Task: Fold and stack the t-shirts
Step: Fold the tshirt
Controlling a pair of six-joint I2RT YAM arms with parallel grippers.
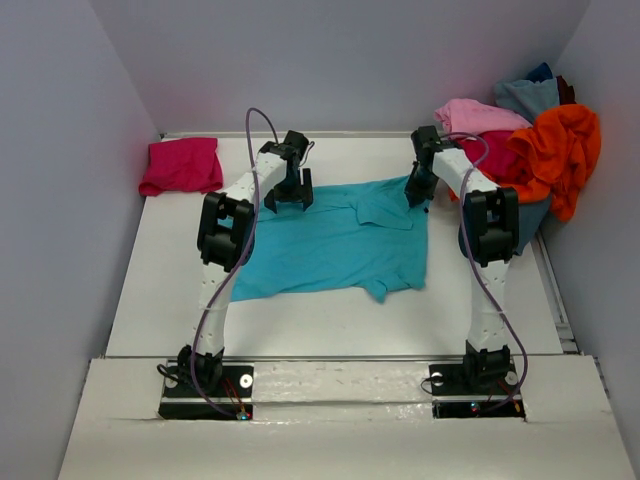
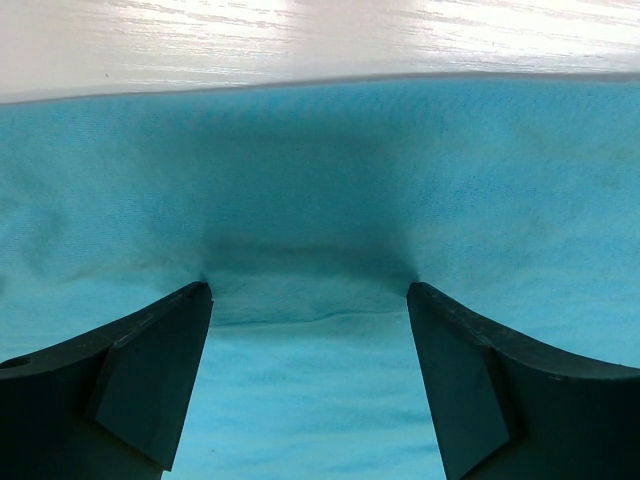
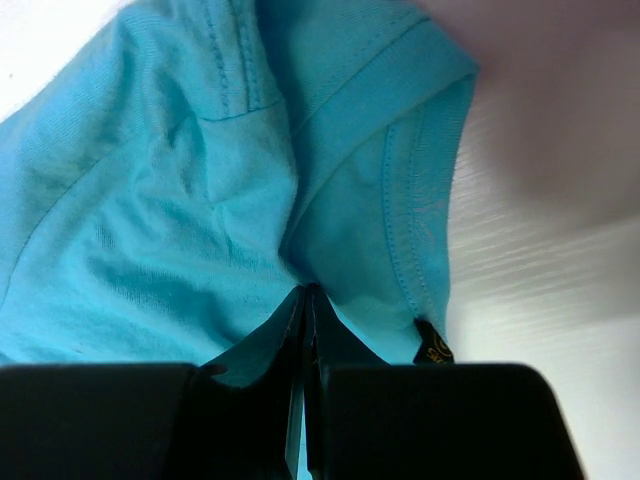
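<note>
A turquoise t-shirt [image 1: 335, 240] lies spread on the white table [image 1: 170, 290] between the two arms. My left gripper [image 1: 287, 196] is in from the shirt's far left corner, open, both fingertips [image 2: 195, 300] pressed down on the turquoise cloth [image 2: 320, 180] near its far edge. My right gripper [image 1: 420, 190] is at the shirt's far right corner, shut on a pinched fold of the cloth [image 3: 200, 200] beside a hemmed sleeve edge [image 3: 400, 220]. A folded magenta-pink t-shirt [image 1: 182, 165] lies at the far left. A heap of orange [image 1: 560, 150], light pink [image 1: 475, 115] and dusty blue [image 1: 525, 95] t-shirts sits at the far right.
Walls close in the table at the back and both sides. The heap of shirts stands right beside my right arm's forearm [image 1: 490, 220]. A black label [image 3: 433, 345] shows on the turquoise shirt's hem.
</note>
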